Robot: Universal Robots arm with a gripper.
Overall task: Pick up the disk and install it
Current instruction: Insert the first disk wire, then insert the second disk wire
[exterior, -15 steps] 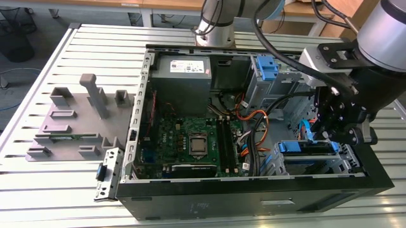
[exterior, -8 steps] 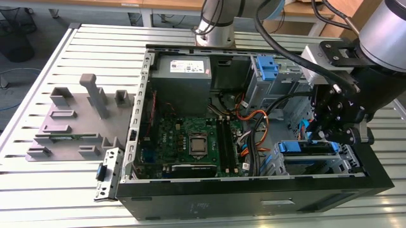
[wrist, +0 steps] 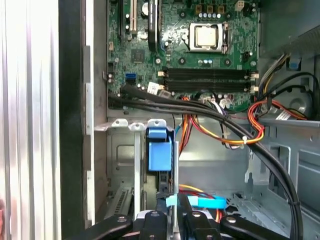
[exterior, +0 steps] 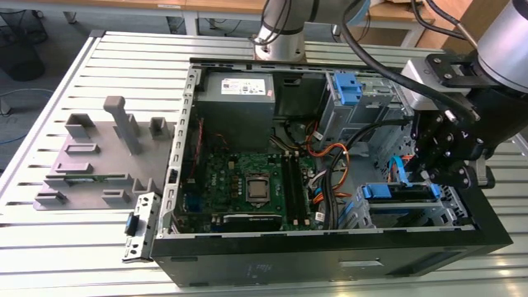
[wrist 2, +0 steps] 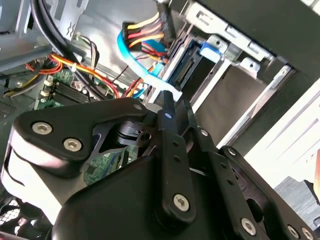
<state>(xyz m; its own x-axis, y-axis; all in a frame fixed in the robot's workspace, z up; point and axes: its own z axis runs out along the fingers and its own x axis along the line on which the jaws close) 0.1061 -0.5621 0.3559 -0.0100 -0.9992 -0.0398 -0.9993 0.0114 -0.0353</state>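
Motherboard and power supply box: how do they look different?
The motherboard is green, thin and studded with chips; the power supply box is grey, blocky and plain, with a white sticker. The motherboard lies low along the bottom; the power supply box fills one corner. Both sit inside the open computer case.

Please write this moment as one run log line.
step: install | gripper: at the silver hard drive with blue plastic frame | drive: in grey metal bay of open black computer case

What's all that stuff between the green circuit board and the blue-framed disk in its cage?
Loose cables, black, orange, red and yellow, cross that stretch in the first wrist view.
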